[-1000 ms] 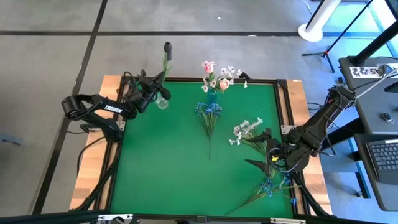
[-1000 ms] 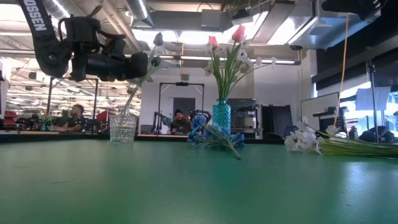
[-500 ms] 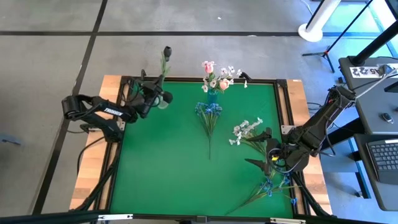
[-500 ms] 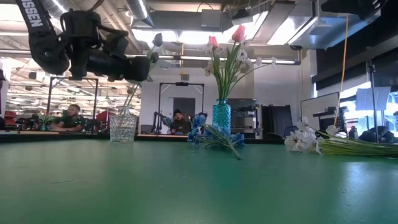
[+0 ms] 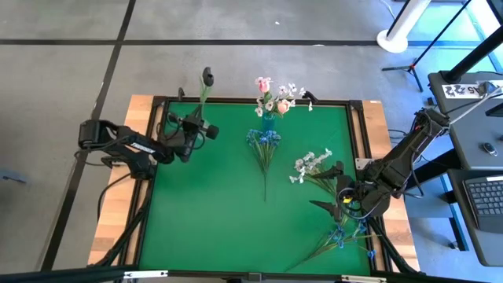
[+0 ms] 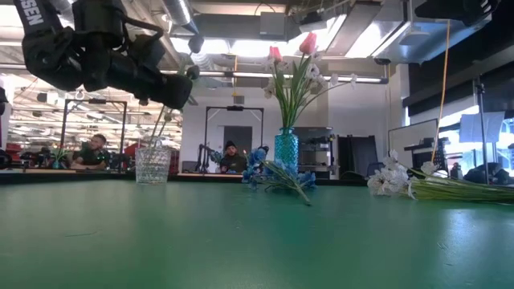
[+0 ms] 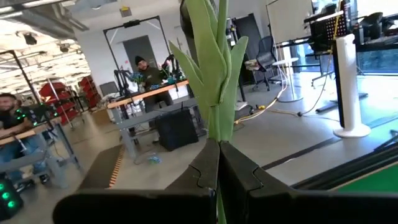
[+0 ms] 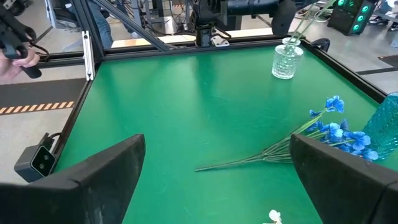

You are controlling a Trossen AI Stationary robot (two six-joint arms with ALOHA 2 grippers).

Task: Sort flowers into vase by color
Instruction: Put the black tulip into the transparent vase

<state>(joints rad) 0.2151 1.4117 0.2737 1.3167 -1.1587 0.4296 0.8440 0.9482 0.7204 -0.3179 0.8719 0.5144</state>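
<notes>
— Dark near-black tulip bud on a long green leafy stem (image 5: 207, 77)?
— Pinched in the left claw (image 7: 217, 163), fingers closed tight on the stem, leaves and bud rising past the fingertips. Lower end of the stem in the clear cut-glass vase (image 6: 152, 164), just beneath that claw at the far left corner of the green surface (image 5: 212, 212).

— And the other flowers?
— Pink tulips with small white blossoms (image 5: 273, 94) upright in the blue glass vase (image 6: 286, 151), well off to the side of the left claw along the far edge. Loose bunch of blue clustered flowers (image 5: 264, 145) flat on the green, blooms just beside the blue vase, stems trailing toward mid-surface. Spray of small white blossoms (image 5: 312, 165) lying near the right claw (image 5: 334, 187). More blue flowers (image 5: 339, 236) on the other side of that claw, by the near right corner.

— Right claw?
— Spread wide, gripping nothing, high over the right side, white spray just beyond its fingers.

— Beyond the surface?
— People seated at workbenches (image 6: 96, 148) in the room behind.
</notes>
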